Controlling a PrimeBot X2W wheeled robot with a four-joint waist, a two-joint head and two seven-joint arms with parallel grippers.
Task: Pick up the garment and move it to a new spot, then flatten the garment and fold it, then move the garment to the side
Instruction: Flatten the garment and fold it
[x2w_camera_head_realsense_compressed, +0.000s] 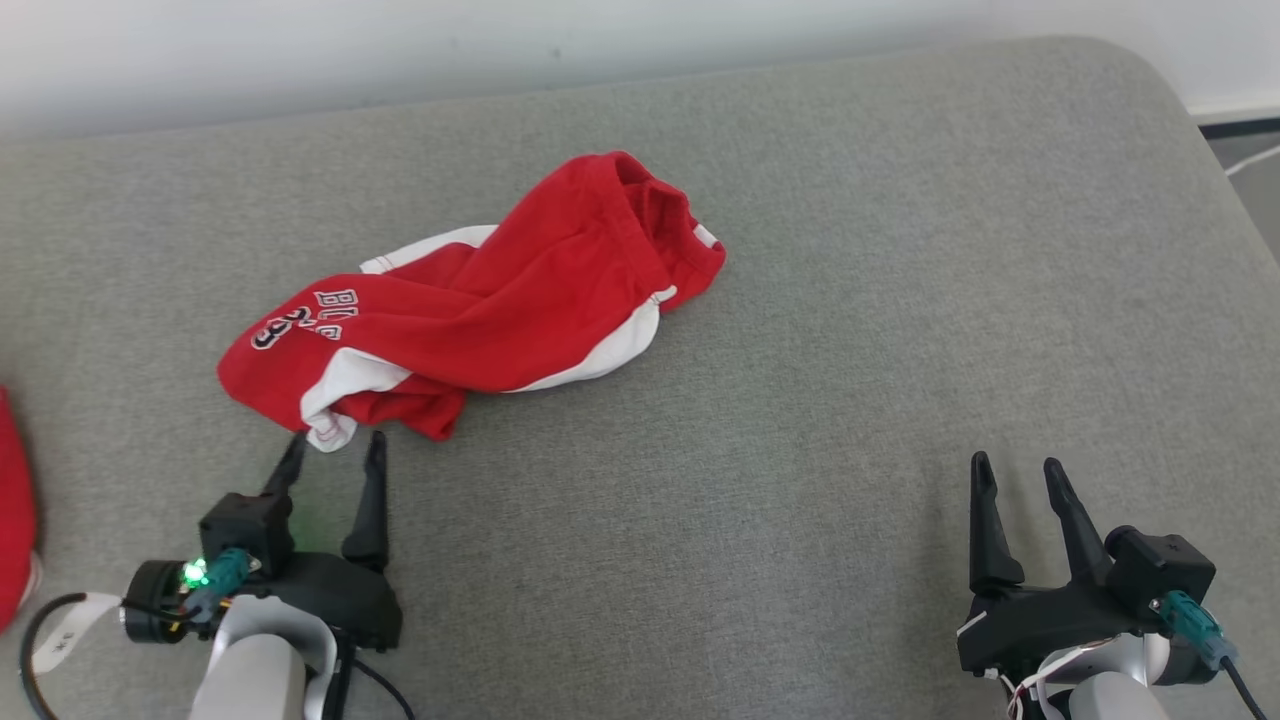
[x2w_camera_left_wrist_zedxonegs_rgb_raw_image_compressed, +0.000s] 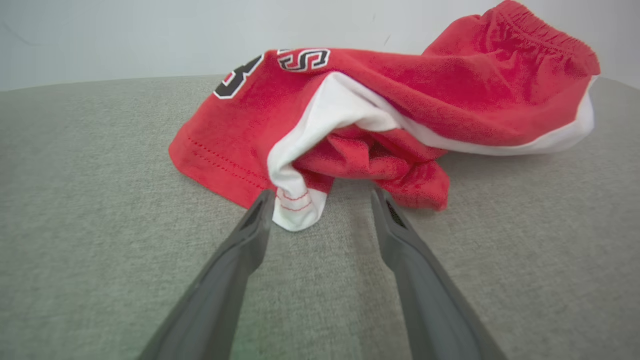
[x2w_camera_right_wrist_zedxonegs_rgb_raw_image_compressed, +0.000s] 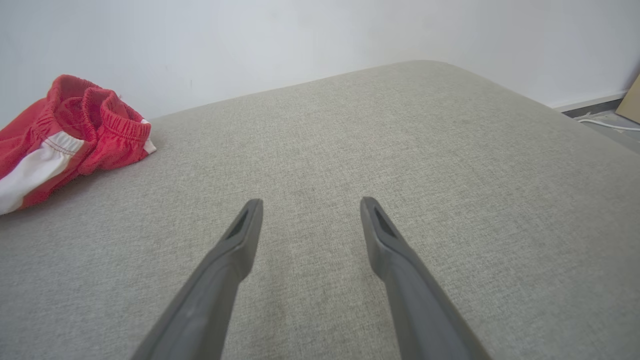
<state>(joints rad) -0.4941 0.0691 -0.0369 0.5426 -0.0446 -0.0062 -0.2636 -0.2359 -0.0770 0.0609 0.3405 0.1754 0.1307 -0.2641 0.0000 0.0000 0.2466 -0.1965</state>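
While its jaws are standing spread and empty, the left gripper (x2w_camera_head_realsense_compressed: 337, 440) is framing the white hem corner of the garment (x2w_camera_head_realsense_compressed: 500, 300) between its tips, probably lining up the first pick. The crumpled red shorts are lying just ahead, their long axis running away from these jaws and slanting toward the right gripper's side, leg hems nearest and waistband farthest. The right gripper (x2w_camera_head_realsense_compressed: 1016, 462) is sitting well apart, jaws likewise spread over the bare grey padded surface (x2w_camera_head_realsense_compressed: 850, 400), seemingly kept clear for now

Left hand (x2w_camera_head_realsense_compressed: 338, 445) and right hand (x2w_camera_head_realsense_compressed: 1016, 462) are black, with long tapered fingers (x2w_camera_head_realsense_compressed: 372, 500). Pale grey forearms (x2w_camera_head_realsense_compressed: 255, 670) carry teal connectors (x2w_camera_head_realsense_compressed: 225, 570).
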